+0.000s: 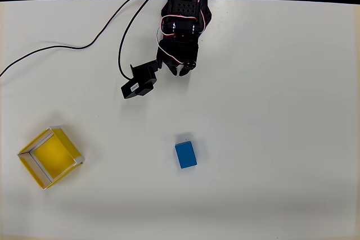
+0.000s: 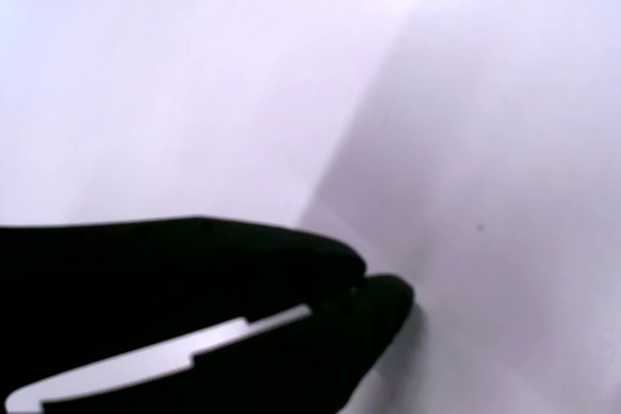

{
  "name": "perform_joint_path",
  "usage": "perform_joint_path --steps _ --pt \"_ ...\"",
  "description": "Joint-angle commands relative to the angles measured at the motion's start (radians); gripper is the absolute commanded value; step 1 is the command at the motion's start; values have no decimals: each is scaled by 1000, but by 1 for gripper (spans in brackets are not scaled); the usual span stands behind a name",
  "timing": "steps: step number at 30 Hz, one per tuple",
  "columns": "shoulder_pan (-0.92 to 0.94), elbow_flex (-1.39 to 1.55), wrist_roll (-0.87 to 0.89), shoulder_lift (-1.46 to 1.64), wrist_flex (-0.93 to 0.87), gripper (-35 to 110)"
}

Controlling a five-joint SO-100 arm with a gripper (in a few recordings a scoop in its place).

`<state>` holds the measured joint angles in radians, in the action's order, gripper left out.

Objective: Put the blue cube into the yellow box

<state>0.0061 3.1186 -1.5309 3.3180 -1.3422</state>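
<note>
Overhead view: black arm reaching down from the top edge over a white counter [image 1: 281,139], its hand [image 1: 181,71] hovering near the top centre with fingertips drawn together, holding nothing. Blue cube [image 1: 185,154] flat on the counter, well below the hand and apart from it. Yellow box [image 1: 50,157] at the lower left, turned at an angle, well apart from the cube. Black cable [image 1: 84,45] trailing across the upper left.

Wrist view: hand [image 2: 361,286] dark in the lower left, fingertips touching, closed on nothing, above bare pale counter [image 2: 485,143].
</note>
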Motion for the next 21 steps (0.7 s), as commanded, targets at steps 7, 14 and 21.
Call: perform_joint_path --steps 7,14,21 --pt "34 26 -41 26 -12 0" --pt "66 15 -186 3 71 11" --pt "144 -212 -268 -322 503 37"
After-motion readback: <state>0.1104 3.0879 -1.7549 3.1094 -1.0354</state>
